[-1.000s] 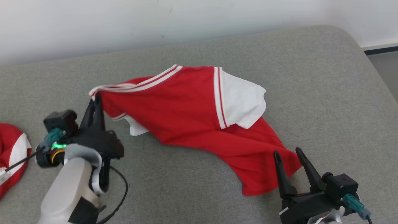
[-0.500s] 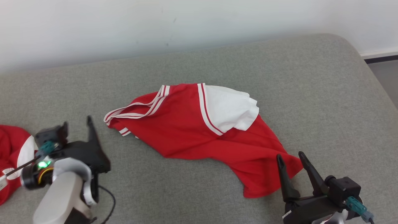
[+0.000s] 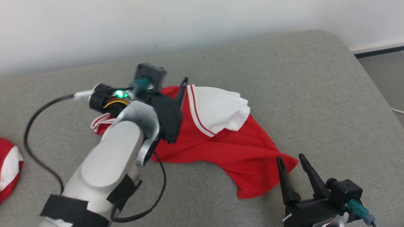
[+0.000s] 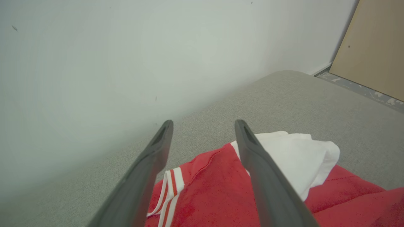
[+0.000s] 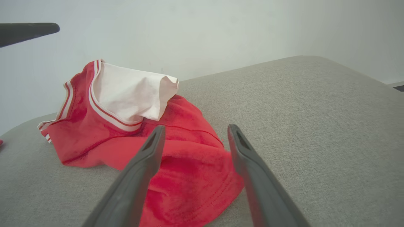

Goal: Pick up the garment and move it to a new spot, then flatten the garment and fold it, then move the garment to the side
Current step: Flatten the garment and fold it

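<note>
Clearly, left hand (image 4: pixel 203 123), right hand (image 3: pixel 289 157) both splayed empty, garment (image 3: pixel 221 148) crumpled, head view adds second red cloth (image 3: pixel 7 170)

A grey cushion (image 3: pixel 284 63) carries a crumpled red-and-white garment (image 3: pixel 221 148) and, far left, another red-and-white cloth (image 3: pixel 8 167).

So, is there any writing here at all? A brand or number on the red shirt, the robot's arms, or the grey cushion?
No text can be read in any view.
Red garment: only white stripes and a white sleeve, no print or label showing.
Left forearm: a tiny dark mark on its silver ring, too small to read.
Grey cushion and wall: blank.
</note>
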You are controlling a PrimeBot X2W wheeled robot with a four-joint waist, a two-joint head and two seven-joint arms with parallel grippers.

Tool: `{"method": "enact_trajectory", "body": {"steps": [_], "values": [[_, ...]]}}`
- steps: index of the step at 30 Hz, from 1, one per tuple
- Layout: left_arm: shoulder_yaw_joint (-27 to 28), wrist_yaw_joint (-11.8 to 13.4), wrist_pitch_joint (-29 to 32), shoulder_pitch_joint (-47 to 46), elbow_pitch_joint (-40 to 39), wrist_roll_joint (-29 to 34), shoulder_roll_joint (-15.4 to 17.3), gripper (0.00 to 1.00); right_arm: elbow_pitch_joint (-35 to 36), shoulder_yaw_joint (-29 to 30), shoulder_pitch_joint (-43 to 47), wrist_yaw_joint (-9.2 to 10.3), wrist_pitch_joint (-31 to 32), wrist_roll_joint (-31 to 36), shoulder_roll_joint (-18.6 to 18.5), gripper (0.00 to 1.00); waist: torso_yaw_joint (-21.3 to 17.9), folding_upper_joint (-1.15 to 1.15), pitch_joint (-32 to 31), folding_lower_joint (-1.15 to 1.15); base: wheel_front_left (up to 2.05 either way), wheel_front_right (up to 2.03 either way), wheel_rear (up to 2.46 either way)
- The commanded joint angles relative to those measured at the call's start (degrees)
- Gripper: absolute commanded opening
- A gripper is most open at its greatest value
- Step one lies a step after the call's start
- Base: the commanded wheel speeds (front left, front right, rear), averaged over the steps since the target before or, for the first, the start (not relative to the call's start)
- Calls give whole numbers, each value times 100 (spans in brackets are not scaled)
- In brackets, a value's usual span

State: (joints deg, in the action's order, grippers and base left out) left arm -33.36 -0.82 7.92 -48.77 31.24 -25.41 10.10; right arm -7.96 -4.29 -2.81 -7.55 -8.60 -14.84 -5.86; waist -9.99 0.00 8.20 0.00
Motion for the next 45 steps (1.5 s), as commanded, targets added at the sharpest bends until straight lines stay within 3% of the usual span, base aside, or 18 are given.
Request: {"method": "enact_trajectory", "body": {"steps": [1, 5, 14, 22, 30, 31, 34, 35, 36, 40, 45], "values": [[-208, -123, 412, -204, 24, 92, -30, 100, -36, -2, -46, 13, -65, -43, 39, 100, -251, 0, 80, 0, 0, 0, 0], [-522, -301, 1129, -487, 167, 179, -31, 100, -114, -42, -85, 13, -134, -87, 84, 100, -511, 0, 176, 0, 0, 0, 0], [-898, -510, 1914, -951, 647, 147, -205, 100, -254, -147, -251, 13, -301, -149, 174, 100, -870, 0, 469, 0, 0, 0, 0], [-1195, -567, 2358, -1363, 1289, 244, -258, 100, -497, -367, -457, 13, -466, -251, 247, 100, -1150, 0, 701, 0, 0, 0, 0], [-1481, -644, 2676, -1487, 1567, 130, -234, 100, -651, -368, -536, 13, -571, -279, 277, 100, -1192, 0, 796, 0, 0, 0, 0], [-1533, -649, 2707, -1502, 1579, 138, -219, 88, -661, -362, -539, 13, -585, -277, 279, 100, -1183, 0, 802, 0, 0, 0, 0], [-1671, -666, 2816, -1522, 1602, 106, -184, 27, -690, -356, -540, 13, -609, -258, 285, 100, -1147, 0, 816, 0, 0, 0, 0], [-1713, -669, 2838, -1536, 1596, 83, -181, 19, -695, -356, -554, 13, -614, -251, 285, 100, -1134, 0, 817, 0, 0, 0, 0], [-1762, -671, 2874, -1555, 1589, 67, -176, 0, -701, -355, -571, 13, -620, -248, 286, 100, -1122, 0, 819, 0, 0, 0, 0], [-1909, -660, 2731, -1585, 1468, -18, -165, 0, -718, -346, -601, 13, -621, -231, 292, 100, -1063, 0, 827, 0, 0, 0, 0], [-1815, -633, 1689, -1792, 1120, -99, -320, 0, -734, -350, -650, 13, -634, -224, 295, 100, -949, 0, 836, 0, 0, 0, 0]]}}
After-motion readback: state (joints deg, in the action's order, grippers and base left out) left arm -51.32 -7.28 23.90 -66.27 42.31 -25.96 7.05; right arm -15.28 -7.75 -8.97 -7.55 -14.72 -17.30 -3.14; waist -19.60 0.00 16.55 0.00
